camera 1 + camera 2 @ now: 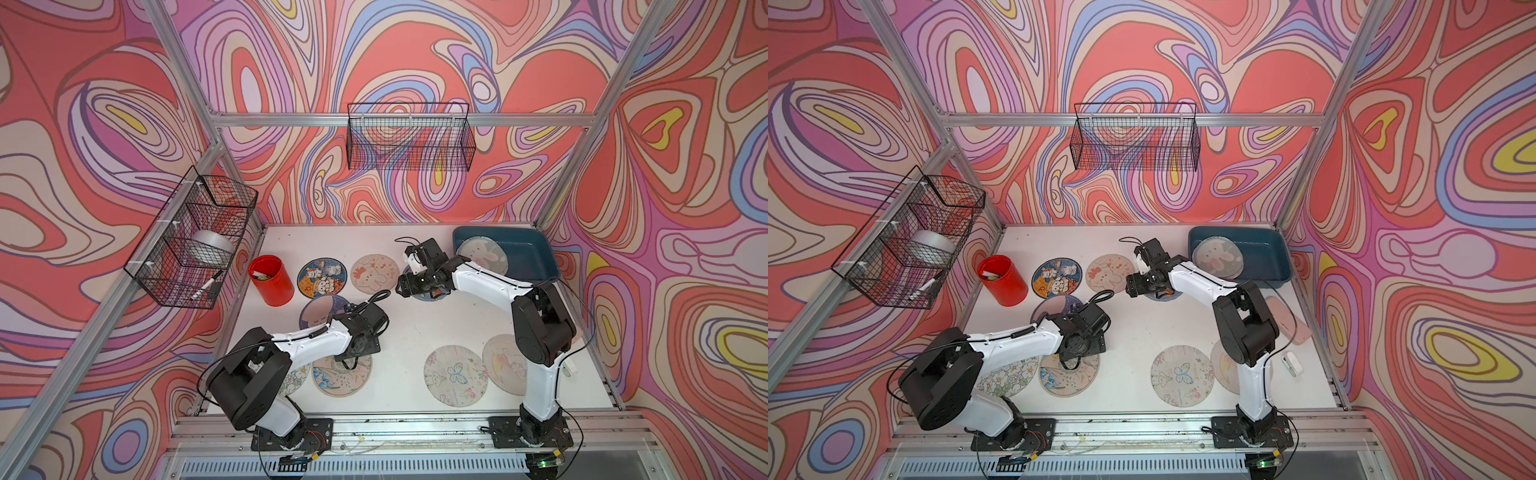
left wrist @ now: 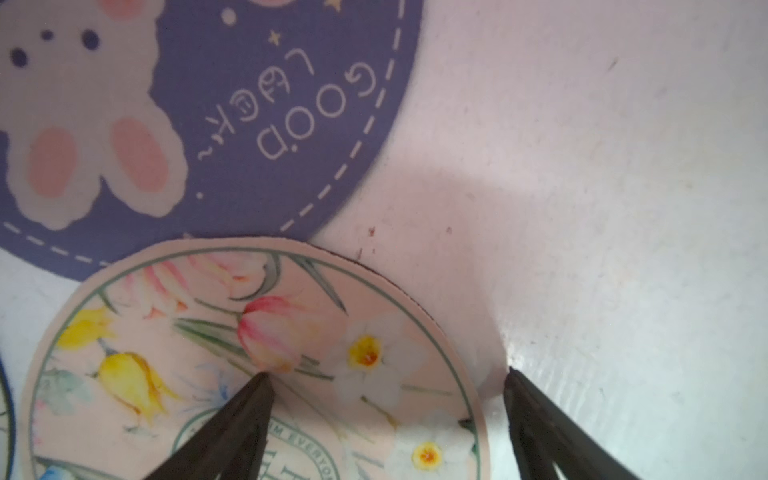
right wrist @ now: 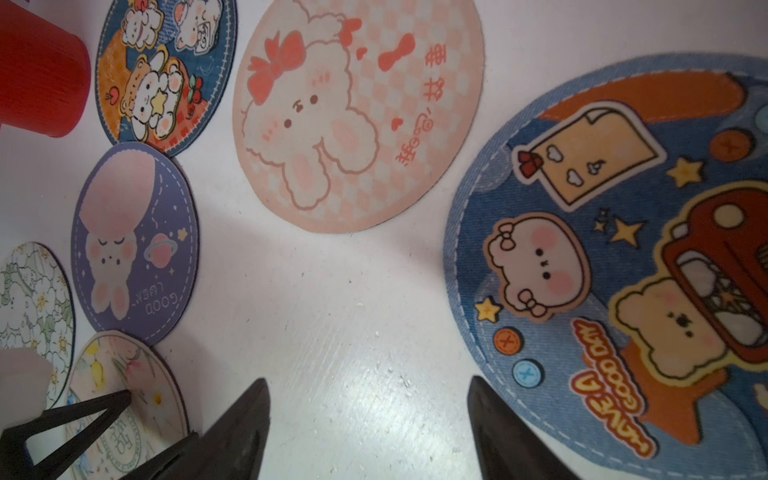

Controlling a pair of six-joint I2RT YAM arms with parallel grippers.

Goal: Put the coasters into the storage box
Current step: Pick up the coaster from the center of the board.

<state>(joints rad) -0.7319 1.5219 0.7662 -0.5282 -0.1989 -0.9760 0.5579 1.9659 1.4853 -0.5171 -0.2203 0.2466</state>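
- Far right corner of the table (image 1: 415, 332), in both top views: storage box (image 1: 536, 245), long axis roughly along the back wall, slightly skewed.
- One pale coaster (image 1: 482, 254) lies flat inside the box, at the end nearer the table's middle.
- Left gripper (image 2: 388, 374): jaws wide, holding nothing. They straddle the rim of the floral coaster (image 2: 291, 353), one finger down on the print, the other on bare table just outside the edge.
- Floral coaster lies flat, print up, its far rim touching the purple coaster (image 2: 249, 124).
- Right gripper (image 3: 368, 379): jaws wide over bare table, nothing between them. Blue denim coaster (image 3: 602, 270) lies just beside one finger; pink check coaster (image 3: 357, 112) lies farther ahead, apart from it.
- Butterfly coaster (image 1: 456, 376) sits near the front edge between the two arms, well apart from either gripper.
- All coasters are round discs lying flat, picture side up, so none has a long axis to note.
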